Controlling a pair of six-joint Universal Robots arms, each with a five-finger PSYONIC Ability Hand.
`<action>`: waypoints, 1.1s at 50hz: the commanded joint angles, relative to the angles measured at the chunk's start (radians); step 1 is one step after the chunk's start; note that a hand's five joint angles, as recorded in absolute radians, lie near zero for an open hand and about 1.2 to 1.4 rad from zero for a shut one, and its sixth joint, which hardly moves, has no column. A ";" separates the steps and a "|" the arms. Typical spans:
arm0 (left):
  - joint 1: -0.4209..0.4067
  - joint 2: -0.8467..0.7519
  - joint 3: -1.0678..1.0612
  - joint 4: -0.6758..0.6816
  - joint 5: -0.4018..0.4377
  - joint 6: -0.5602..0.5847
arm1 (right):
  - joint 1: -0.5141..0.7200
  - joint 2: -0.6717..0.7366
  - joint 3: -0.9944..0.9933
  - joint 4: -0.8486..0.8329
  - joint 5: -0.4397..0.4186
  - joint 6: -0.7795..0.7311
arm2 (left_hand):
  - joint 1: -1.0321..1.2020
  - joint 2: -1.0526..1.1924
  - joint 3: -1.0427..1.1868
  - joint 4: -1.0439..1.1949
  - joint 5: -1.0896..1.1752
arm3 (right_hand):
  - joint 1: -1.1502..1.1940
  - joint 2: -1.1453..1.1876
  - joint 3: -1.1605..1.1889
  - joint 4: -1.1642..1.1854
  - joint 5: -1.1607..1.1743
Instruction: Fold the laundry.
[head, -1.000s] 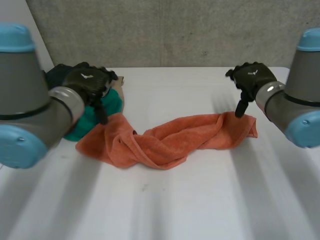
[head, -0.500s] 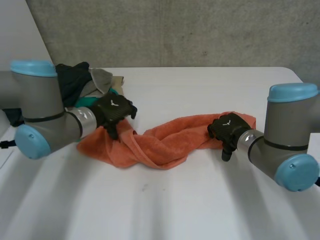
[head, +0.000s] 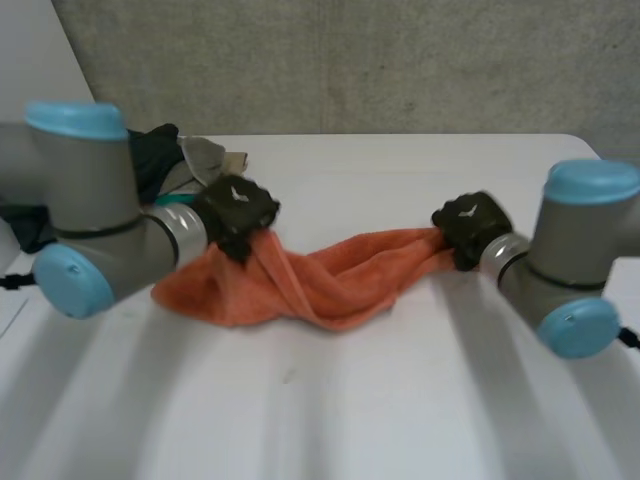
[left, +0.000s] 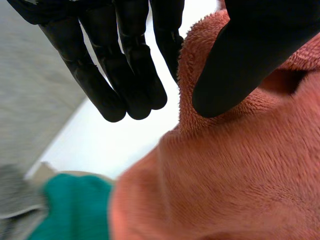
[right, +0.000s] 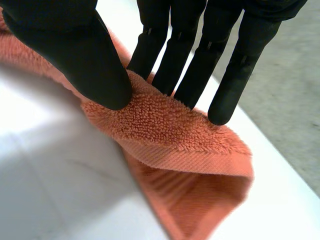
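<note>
while the left arm (head: 90, 225) and the right arm (head: 570, 270) are reaching in over the white worktop (head: 350, 410), the orange towel (head: 330, 285) is lying stretched between them as a twisted, rumpled band across the middle of the worktop.

the left hand (head: 237, 208) is sitting at the towel's left end, where the cloth is rising in a peak up to it. wider folds are spreading flat on the worktop below that hand. from the left wrist, a ridge of terry is standing between the thumb (left: 250, 55) and the fingers (left: 125, 75). the fingers are nearly straight and close against the ridge, so this hand is pinching the towel.

the right hand (head: 468, 225) is taking the opposite end, the cloth narrowing into it. from the right wrist, its thumb is pressing on the near side of the towel's edge and its fingers are bearing on the far side, nipping the cloth between them. a folded corner with a woven band is drooping past the fingertips toward the worktop.

a heap of other laundry (head: 165, 160), dark and grey pieces, is sitting at the back left of the worktop behind the left arm. a teal piece (left: 75, 210) is lying just beside the towel's edge; touching or apart, i am not managing to tell.

a grey concrete wall (head: 350, 60) is running behind the worktop.
</note>
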 joint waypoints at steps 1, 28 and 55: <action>0.041 0.228 -0.057 -0.008 -0.105 -0.161 | -0.087 -0.162 -0.055 0.252 -0.092 0.057 | 0.288 0.205 0.213 0.203 0.244 | 0.270 0.224 0.214 0.204 0.236; -0.013 0.045 0.366 0.303 -0.256 -0.238 | -0.115 0.044 -0.678 0.356 -0.044 0.203 | 0.288 0.205 0.213 0.203 0.244 | 0.270 0.224 0.214 0.204 0.236; -0.168 0.130 -0.236 0.425 -0.503 -0.356 | -0.251 0.074 -0.620 0.570 -0.355 0.177 | 0.288 0.205 0.213 0.203 0.244 | 0.270 0.224 0.214 0.204 0.236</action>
